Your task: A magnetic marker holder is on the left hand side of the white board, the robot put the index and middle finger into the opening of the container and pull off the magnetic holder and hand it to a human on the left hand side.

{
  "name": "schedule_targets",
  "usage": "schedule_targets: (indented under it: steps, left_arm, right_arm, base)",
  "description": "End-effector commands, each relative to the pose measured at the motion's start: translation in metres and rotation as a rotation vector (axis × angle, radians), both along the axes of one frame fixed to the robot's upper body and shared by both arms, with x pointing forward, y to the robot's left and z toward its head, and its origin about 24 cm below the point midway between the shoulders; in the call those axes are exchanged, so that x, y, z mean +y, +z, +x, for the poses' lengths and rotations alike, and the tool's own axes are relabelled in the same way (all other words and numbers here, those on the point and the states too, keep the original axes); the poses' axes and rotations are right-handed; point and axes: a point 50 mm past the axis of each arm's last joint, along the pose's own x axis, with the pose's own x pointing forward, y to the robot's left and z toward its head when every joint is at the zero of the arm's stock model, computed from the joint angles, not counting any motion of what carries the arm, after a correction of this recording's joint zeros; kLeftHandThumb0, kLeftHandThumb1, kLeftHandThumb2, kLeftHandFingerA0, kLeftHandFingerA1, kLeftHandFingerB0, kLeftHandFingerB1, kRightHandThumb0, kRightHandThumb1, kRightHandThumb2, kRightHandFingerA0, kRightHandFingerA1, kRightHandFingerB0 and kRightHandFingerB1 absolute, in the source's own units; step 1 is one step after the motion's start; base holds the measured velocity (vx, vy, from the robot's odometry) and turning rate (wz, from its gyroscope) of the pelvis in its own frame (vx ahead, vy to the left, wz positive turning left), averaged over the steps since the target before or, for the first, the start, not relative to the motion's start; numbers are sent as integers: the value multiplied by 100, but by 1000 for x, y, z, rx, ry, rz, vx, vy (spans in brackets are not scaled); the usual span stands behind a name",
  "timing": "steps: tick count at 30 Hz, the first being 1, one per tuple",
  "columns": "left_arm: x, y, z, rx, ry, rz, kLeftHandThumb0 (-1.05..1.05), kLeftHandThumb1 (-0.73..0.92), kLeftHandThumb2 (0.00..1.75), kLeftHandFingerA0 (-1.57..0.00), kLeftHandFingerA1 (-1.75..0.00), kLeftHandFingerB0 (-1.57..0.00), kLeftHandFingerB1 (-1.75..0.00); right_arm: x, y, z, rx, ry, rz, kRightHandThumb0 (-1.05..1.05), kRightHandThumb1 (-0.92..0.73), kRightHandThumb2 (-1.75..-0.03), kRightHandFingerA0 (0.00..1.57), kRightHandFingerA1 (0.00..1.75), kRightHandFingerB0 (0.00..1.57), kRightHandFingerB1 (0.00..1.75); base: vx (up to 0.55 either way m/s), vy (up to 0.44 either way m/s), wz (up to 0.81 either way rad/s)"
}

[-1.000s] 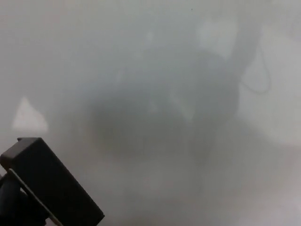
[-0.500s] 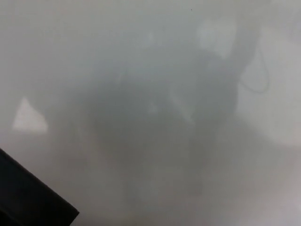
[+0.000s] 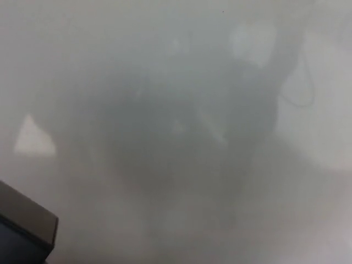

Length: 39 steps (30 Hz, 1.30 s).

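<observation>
Grey-black and boxy, the holder [image 3: 25, 231] fills the head view's bottom-left corner against the glossy whiteboard [image 3: 110, 66], its long axis slanting from upper left down to lower right. Neither hand shows, so their fingers cannot be told. Blurred reflections cover the board.

The whole view is filled by the whiteboard [image 3: 165, 66], seen from very close. One thing only is seen against it: the magnetic marker holder [image 3: 25, 228], found at the bottom left corner of the board. It is tilted, with its upper edge sloping down toward the right. Part of it is cut off by the left and bottom edges of the view. Whether it is touching the board cannot be told. The rest of the board is blurred.
</observation>
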Motion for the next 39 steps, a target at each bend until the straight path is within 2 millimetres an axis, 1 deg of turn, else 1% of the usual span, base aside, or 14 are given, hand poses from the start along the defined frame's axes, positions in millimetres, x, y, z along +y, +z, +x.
schedule_targets:
  steps: [1,4,5,6,7,8,9,10,12,17,18,21,22,39]
  left_arm:
    - [2,11,-1,-39,-44,-105,-46,70,63,-87,-141,-76,-80]
    - [2,10,-1,-44,-56,-112,-46,74,62,-87,-134,-74,-78]
    - [2,11,0,-55,-35,-85,-48,75,62,-94,-98,-80,-73]
    - [2,13,0,-67,-42,-73,-55,58,58,-64,-57,-50,-42]
    - [2,14,1,-73,-55,-72,-55,58,58,-64,-57,-50,-42]
    - [2,16,2,-117,-85,-70,-64,39,76,-29,-51,-8,-43]
    - [2,17,2,-145,-98,-70,-64,39,76,-29,-51,-8,-43]
    - [3,19,3,-187,-109,-58,-66,37,53,-32,-38,-7,-32]
    - [5,21,2,-209,-110,-38,-69,32,73,-25,-46,-8,-44]
    - [6,19,1,-228,-134,-39,-77,36,77,-25,-46,-9,-44]
    - [6,19,1,-230,-135,-37,-78,37,78,-25,-45,-10,-44]
    - [5,18,1,-237,-144,-29,-79,38,78,-24,-45,-10,-45]
    - [5,18,1,-235,-148,-23,-81,39,80,-25,-45,-11,-45]
    - [7,16,5,-253,-162,-16,-79,37,78,-28,-45,-15,-45]
  right_arm:
    - [-10,-2,-4,3,-18,-67,-37,-62,-58,96,61,75,50]
    - [-10,-2,-4,-5,-13,-69,-38,-59,-59,95,61,72,51]
    - [-11,-2,-4,-5,-10,-72,-39,-59,-60,95,62,72,51]
    - [-11,-2,-4,-3,-11,-72,-40,-59,-61,94,61,72,51]
    - [-11,-2,-3,-1,-13,-72,-40,-59,-61,94,61,72,51]
    - [-11,-2,-3,-2,-15,-72,-39,-58,-60,95,61,73,51]
    - [-10,-2,-3,-3,-16,-71,-39,-58,-60,95,61,73,51]
    - [-10,-2,-3,-8,-14,-75,-42,-50,-87,87,72,71,66]
    - [-10,-1,-2,-11,-12,-80,-42,-51,-87,87,72,71,66]
    - [-10,-2,-1,-4,-10,-84,-41,-51,-87,87,71,70,66]
    - [-10,-2,-1,-5,-9,-84,-38,-60,-60,94,61,73,51]
    - [-10,-1,0,-13,-2,-89,-40,-52,-88,86,71,70,66]
    - [-10,-1,1,-15,-2,-88,-35,-63,-58,95,64,76,51]
    - [-8,1,6,-43,19,-116,-35,-62,-59,95,69,76,51]
  base:
    - [0,0,0]
    - [0,0,0]
    - [0,0,0]
    - [0,0,0]
    - [0,0,0]
    - [0,0,0]
    - [0,0,0]
    - [0,0,0]
    - [0,0,0]
    - [0,0,0]
    - [0,0,0]
    - [0,0,0]
    - [0,0,0]
    - [0,0,0]
